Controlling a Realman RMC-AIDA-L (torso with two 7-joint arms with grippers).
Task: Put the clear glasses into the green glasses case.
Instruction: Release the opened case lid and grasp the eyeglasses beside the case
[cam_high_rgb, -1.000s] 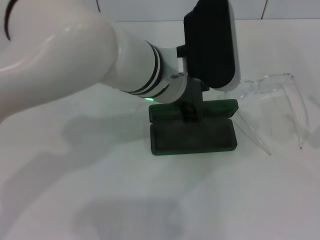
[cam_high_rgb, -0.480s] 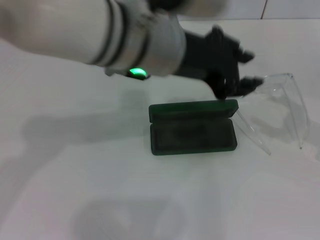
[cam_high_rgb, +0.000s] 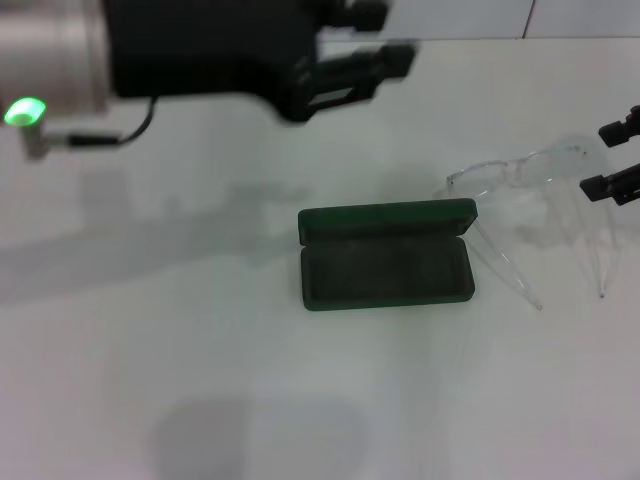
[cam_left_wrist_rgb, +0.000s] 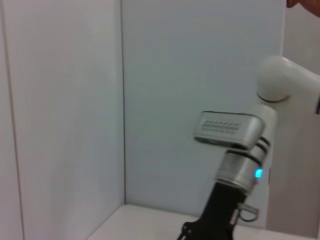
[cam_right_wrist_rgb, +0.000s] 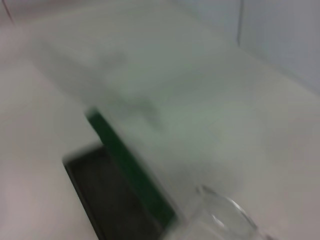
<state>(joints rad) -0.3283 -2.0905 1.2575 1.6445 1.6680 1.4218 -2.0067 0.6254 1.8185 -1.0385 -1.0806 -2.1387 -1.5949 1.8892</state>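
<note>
Above the open green glasses case nothing blocks descent; the clear glasses stand just beside it, arms splayed, the right gripper hanging by their outer side

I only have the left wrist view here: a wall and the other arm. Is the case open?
Observer: Yes. The green glasses case lies open, with nothing on its lining.
Operator: Where are the glasses?
Observer: The clear glasses stand outside the case, to its right, arms unfolded.
Operator: And the grippers?
Observer: The right gripper is open beside the glasses' right end, holding nothing. The left gripper hangs open above and behind the case.
</note>
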